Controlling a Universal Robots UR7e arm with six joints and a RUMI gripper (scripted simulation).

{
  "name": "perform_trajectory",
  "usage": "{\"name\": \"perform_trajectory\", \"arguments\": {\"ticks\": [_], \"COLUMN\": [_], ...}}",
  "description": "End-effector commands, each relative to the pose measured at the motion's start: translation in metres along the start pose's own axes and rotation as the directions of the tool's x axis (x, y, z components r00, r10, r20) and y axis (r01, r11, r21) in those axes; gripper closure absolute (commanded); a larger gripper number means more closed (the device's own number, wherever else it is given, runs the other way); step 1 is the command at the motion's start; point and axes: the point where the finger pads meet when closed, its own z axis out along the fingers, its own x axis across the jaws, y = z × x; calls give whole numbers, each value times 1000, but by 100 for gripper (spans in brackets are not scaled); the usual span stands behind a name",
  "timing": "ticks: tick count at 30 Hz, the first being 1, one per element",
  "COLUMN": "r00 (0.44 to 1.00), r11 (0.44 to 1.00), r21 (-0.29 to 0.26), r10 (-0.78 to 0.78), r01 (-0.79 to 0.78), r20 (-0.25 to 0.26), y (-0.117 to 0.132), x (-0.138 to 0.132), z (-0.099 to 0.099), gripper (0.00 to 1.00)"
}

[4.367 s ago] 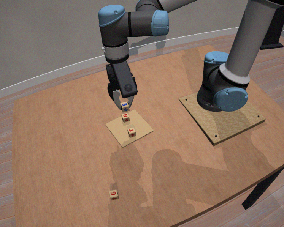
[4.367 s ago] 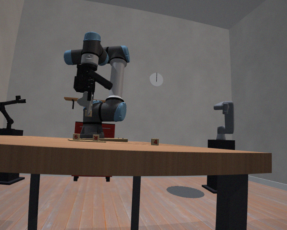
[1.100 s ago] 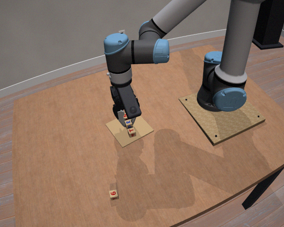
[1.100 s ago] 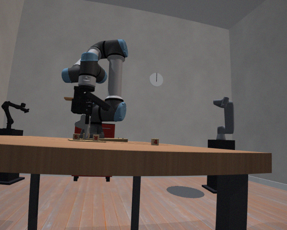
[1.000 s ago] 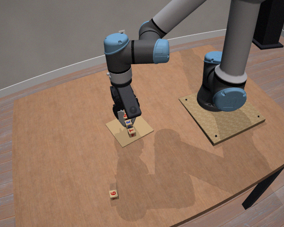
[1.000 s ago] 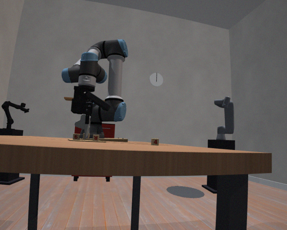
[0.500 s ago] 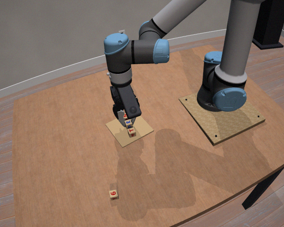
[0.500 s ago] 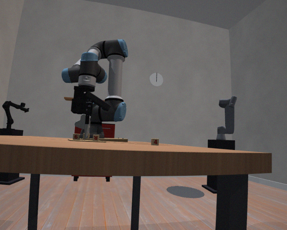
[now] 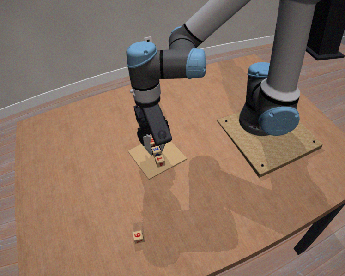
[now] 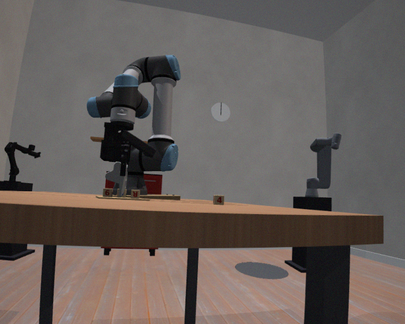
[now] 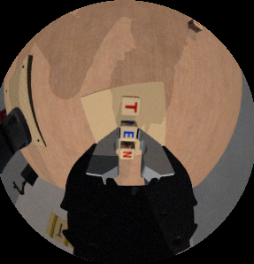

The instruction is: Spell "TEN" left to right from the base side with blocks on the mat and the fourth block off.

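Observation:
The tan mat (image 9: 176,157) (image 11: 152,94) bears three blocks in a row. The T block (image 9: 160,159) (image 10: 135,193) (image 11: 131,106) stands at the base's left, its stem pointing toward the base. The E block (image 9: 156,149) (image 11: 128,134) is in the middle, and the N block (image 9: 152,141) (image 10: 107,192) (image 11: 127,153) is at the other end. Gaps narrower than a block show on both sides of E. My gripper (image 9: 156,151) (image 11: 127,128) is shut on the E block at about mat level; its underside is hidden. The fourth block (image 9: 138,237) (image 10: 218,199) (image 11: 195,26), showing 6 on top, is off the mat.
The robot's base board (image 9: 288,157) (image 11: 37,111) lies beside the mat. The fourth block sits well away on the wooden table (image 9: 77,178) (image 10: 181,222). The T and N blocks stand close to the fingers on either side.

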Motion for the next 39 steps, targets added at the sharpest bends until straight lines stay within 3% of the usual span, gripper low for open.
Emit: {"name": "perform_trajectory", "arguments": {"ticks": [1, 36, 39], "r00": [1000, 1000, 1000], "r11": [1000, 1000, 1000], "r21": [1, 1, 1], "r10": [2, 2, 2], "r01": [-2, -2, -2], "r20": [-1, 0, 0], "y": [1, 1, 1], "x": [0, 0, 0], "z": [1, 1, 1], "gripper": [95, 95, 91]}}
